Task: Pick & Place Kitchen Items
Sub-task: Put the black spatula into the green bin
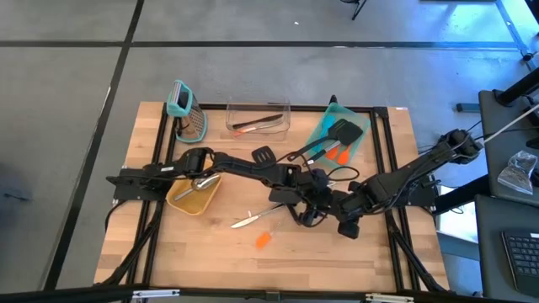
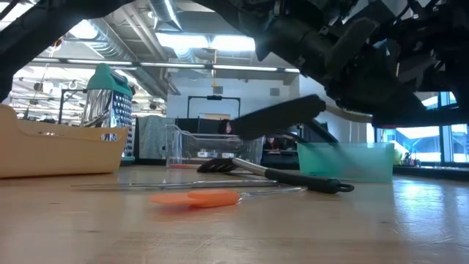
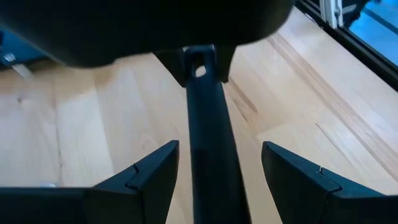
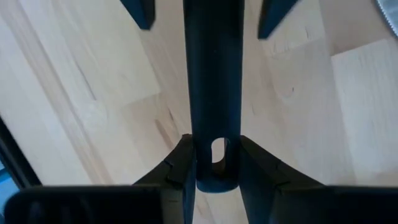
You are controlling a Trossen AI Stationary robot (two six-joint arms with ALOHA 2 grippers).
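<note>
Both grippers met at mid-table, facing each other along one black utensil handle (image 4: 213, 93). The right gripper (image 4: 214, 163) was clenched on the handle's end, its fingers pressing either side of the hanging hole. The left gripper (image 3: 219, 163) was spread wide, the handle running between its fingers (image 3: 149, 171) without touching either. From above I could not separate handle from arms; the two grippers merged into one dark mass and hid the utensil's head. In the low view the handle sat lifted off the table (image 1: 253, 261), slanting up. It was matte black, rounded, with an oval hole near the tip. A second black utensil (image 2: 293, 177) lay on the wood, and an orange piece (image 1: 264, 241) and a metal knife (image 1: 250, 219) lay nearer the front edge.
</note>
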